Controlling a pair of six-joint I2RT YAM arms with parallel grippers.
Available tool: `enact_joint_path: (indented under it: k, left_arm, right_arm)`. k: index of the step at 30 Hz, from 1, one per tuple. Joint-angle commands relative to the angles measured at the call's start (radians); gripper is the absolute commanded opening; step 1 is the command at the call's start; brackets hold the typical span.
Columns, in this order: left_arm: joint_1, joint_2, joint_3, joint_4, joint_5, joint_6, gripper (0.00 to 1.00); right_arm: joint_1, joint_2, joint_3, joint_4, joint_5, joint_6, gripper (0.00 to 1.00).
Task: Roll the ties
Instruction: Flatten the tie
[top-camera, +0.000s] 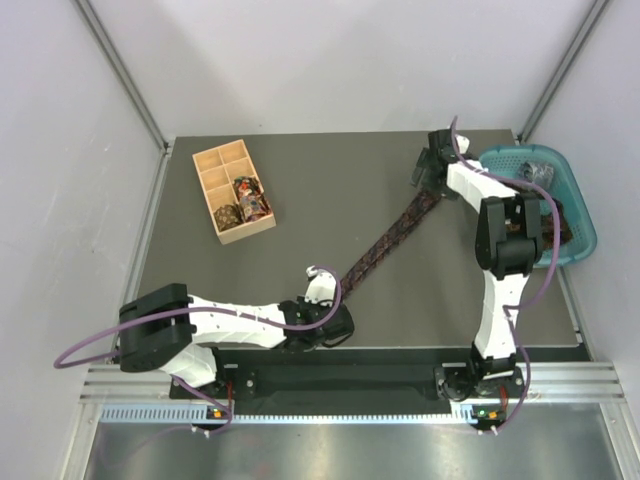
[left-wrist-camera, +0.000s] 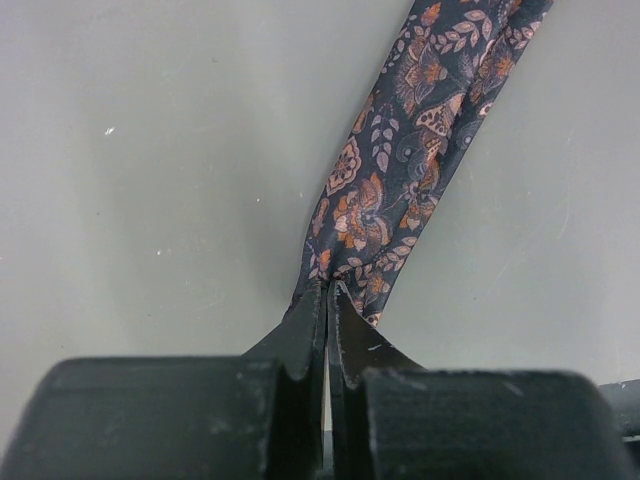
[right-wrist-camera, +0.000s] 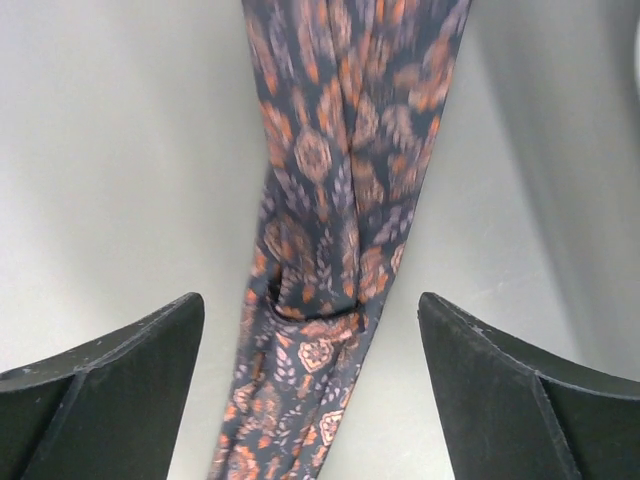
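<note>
Left fingers: pressed together on one end of the paisley tie, by the near worktop edge.
Right fingers: wide apart, straddling the tie's far end, clear of the fabric.
Tie: a flat strip lying diagonally across the grey worktop between the two arms.
Wooden box: far left, with two rolled ties in its compartments.
Teal basket: far right.

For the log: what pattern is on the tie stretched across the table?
Dark, with orange-brown paisley and leaves; the tie shows best in the left wrist view.
</note>
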Motion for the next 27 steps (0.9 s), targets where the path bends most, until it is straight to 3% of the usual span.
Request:
enact_joint_path:
  k: [1, 8, 11, 17, 27]
  left_arm:
    - [-0.012, -0.021, 0.008, -0.032, -0.013, 0.005, 0.0]
    - [-0.022, -0.032, 0.003, -0.035, -0.012, -0.007, 0.0]
    - [-0.03, -0.03, 0.003, -0.036, -0.012, -0.015, 0.0]
    - [-0.038, -0.021, 0.0, -0.035, -0.013, -0.024, 0.0]
    - [-0.045, -0.025, -0.003, -0.036, -0.016, -0.027, 0.0]
  right_arm:
    - [-0.029, -0.078, 0.074, 0.038, -0.009, 0.006, 0.87]
    - [-0.045, 0.037, 0.246, -0.032, 0.01, -0.018, 0.74]
    - [-0.043, 0.121, 0.335, -0.077, 0.011, -0.027, 0.76]
    - [-0.042, 0.244, 0.438, -0.109, 0.016, -0.02, 0.66]
    - [-0.042, 0.315, 0.456, -0.13, 0.077, 0.012, 0.45]
